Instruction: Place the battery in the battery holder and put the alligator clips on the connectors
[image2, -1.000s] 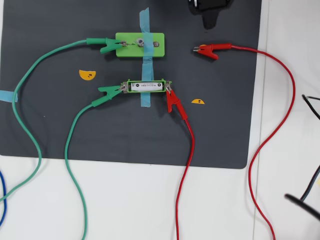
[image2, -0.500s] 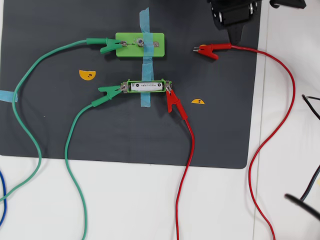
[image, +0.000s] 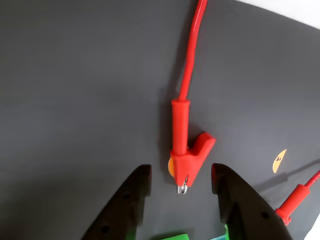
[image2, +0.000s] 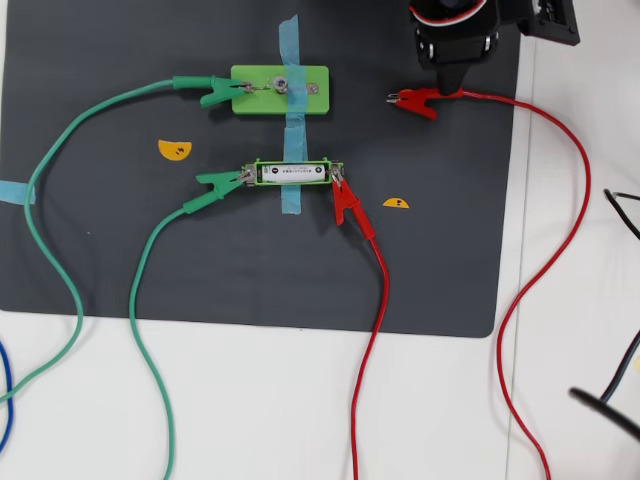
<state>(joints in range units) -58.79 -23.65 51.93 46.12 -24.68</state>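
Note:
The battery (image2: 292, 173) lies in the bright-green battery holder (image2: 292, 161) at the mat's middle. A green alligator clip (image2: 215, 182) bites the holder's left connector (image2: 245, 175) and a red clip (image2: 347, 200) its right one. A second green clip (image2: 213, 91) holds a tab on the wider light-green block (image2: 280, 90). A loose red clip (image2: 412, 101) lies on the mat at the upper right. My gripper (image2: 455, 75) hovers over its wire end. In the wrist view my gripper (image: 181, 170) is open, and the loose red clip (image: 187, 160) has its metal tip between the black fingers (image: 132, 200), untouched.
Blue tape (image2: 290, 110) crosses both green pieces. Yellow half-disc marks (image2: 174, 149) (image2: 396, 203) lie on the dark mat (image2: 100, 250). Green and red wires trail off onto the white table (image2: 300, 420). Black cables (image2: 615, 395) lie at the right edge.
The arm has come further into the overhead view from the top edge and now stands over the rear of the loose red clip. The clips, the battery and the holder have not moved.

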